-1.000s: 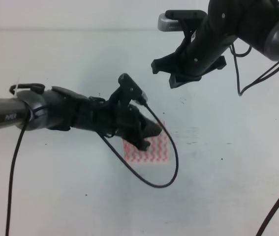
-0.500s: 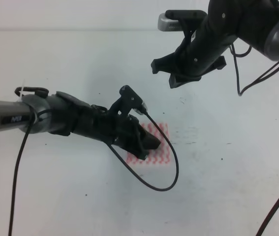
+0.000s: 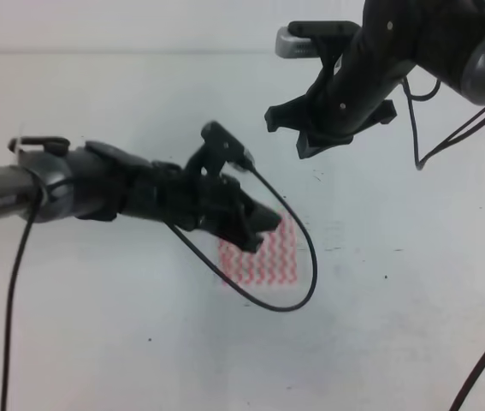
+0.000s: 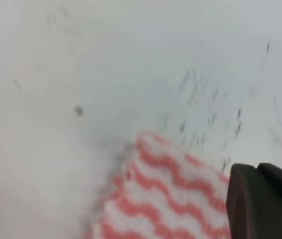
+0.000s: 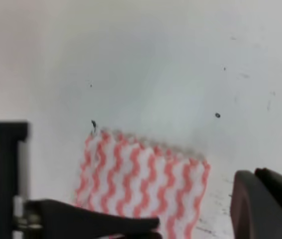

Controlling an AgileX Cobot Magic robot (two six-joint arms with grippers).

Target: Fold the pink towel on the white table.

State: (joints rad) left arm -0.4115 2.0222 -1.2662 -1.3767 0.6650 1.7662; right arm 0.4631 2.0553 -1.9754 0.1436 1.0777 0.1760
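Pink towel [image 3: 269,257] flat, zigzag-striped, on white table [image 3: 396,325]; both arms' fingers' state seemingly indiscernible.

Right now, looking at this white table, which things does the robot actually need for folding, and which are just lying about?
For the job:
- thin pink-and-white zigzag-striped cloth towel, lying flat
- large plain white table under it
- black left gripper, over the towel's left edge
- black right gripper, raised behind it

Just there:
- looping black cable from the left arm
- tiny dark specks on the table
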